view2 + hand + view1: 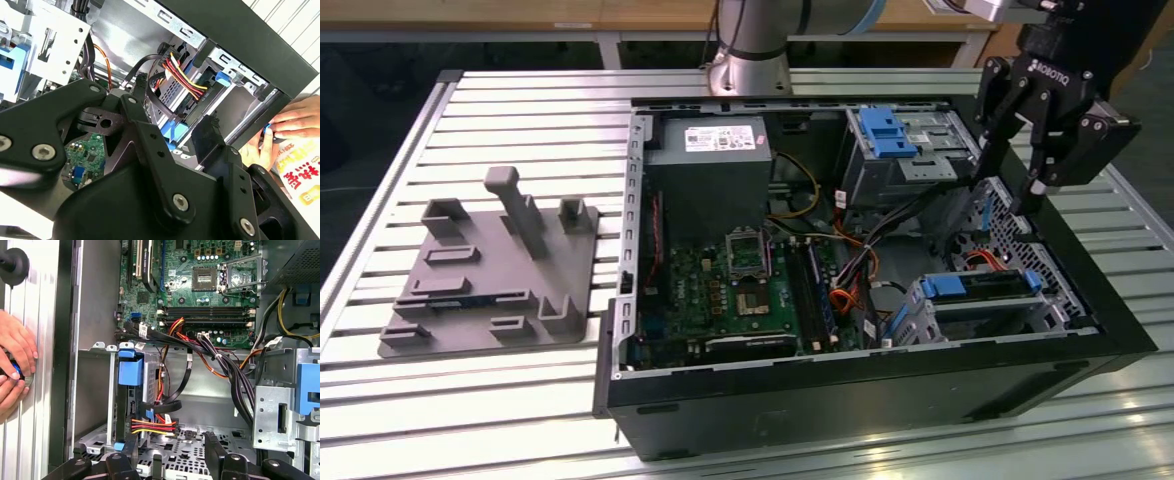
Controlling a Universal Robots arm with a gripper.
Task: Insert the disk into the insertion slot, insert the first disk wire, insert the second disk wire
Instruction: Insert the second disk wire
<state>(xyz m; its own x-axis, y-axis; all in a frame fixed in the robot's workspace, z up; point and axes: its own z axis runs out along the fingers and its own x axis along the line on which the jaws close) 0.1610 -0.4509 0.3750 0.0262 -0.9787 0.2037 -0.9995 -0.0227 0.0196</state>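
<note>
Nearest in the exterior view is the black wall of the open computer case [854, 385], standing on the slatted table [520, 110]. The disk [983, 285] sits in the insertion slot [994, 318] at the exterior view's right. My gripper [1009, 192] hangs above that side, spread and holding nothing.

In the second wrist view its fingers [212, 145] stand apart. A red, yellow and black wire bundle [182, 75] runs to the slot, and a person's hand [292, 120] rests outside the case.

In the first wrist view the gripper [170, 452] is spread over the case floor beside the slotted disk [131, 372], with the wire bundle [152, 426] reaching its end.
</note>
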